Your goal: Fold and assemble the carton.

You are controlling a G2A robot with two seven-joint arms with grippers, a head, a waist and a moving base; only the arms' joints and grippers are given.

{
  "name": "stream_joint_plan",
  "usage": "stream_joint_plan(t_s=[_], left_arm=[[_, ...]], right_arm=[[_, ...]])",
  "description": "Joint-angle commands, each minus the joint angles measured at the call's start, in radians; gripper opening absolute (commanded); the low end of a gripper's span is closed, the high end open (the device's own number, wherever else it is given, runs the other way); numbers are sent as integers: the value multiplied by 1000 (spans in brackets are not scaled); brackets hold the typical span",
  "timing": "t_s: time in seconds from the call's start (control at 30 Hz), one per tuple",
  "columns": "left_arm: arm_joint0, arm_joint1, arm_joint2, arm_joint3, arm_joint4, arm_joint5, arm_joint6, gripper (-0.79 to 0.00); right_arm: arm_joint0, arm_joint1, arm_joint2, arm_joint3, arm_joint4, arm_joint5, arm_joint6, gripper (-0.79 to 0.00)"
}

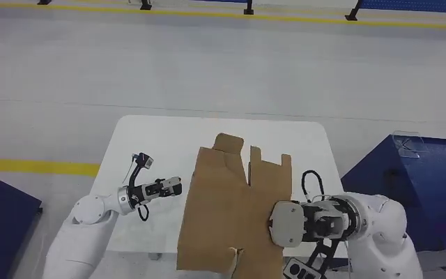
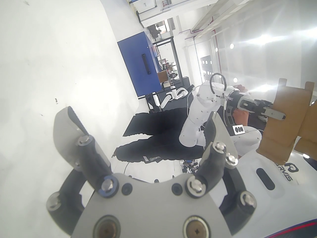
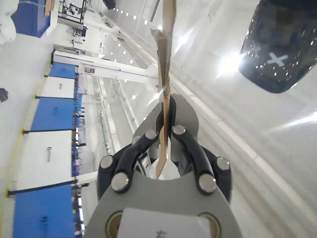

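Observation:
A flat, unfolded brown carton (image 1: 226, 209) with flaps at its far end is held above the near side of the white table (image 1: 153, 139). My right gripper (image 1: 270, 223) is shut on the carton's right edge. In the right wrist view the cardboard (image 3: 168, 38) runs edge-on between the closed fingertips of that gripper (image 3: 166, 110). My left gripper (image 1: 175, 187) stands open just left of the carton's left edge, not touching it. In the left wrist view its fingers (image 2: 71, 125) are spread with nothing between them, and the carton (image 2: 284, 125) shows farther off, pinched by the right gripper (image 2: 272, 112).
A blue cabinet (image 1: 397, 174) stands to the right of the table, and another blue object (image 1: 14, 209) sits at the left edge. Bare tabletop lies on the far side and to the left. Grey floor with a yellow line (image 1: 42, 167) surrounds the table.

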Motion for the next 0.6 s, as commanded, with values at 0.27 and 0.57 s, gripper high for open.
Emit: stream_joint_plan(t_s=[0.27,0.57], left_arm=[[0,0,0,0,0,0,0,0],[0,0,0,0,0,0,0,0]], right_arm=[[17,-1,-32,37,281,-99,83,-785],[10,-13,-140,78,1295,-719,417,-785]])
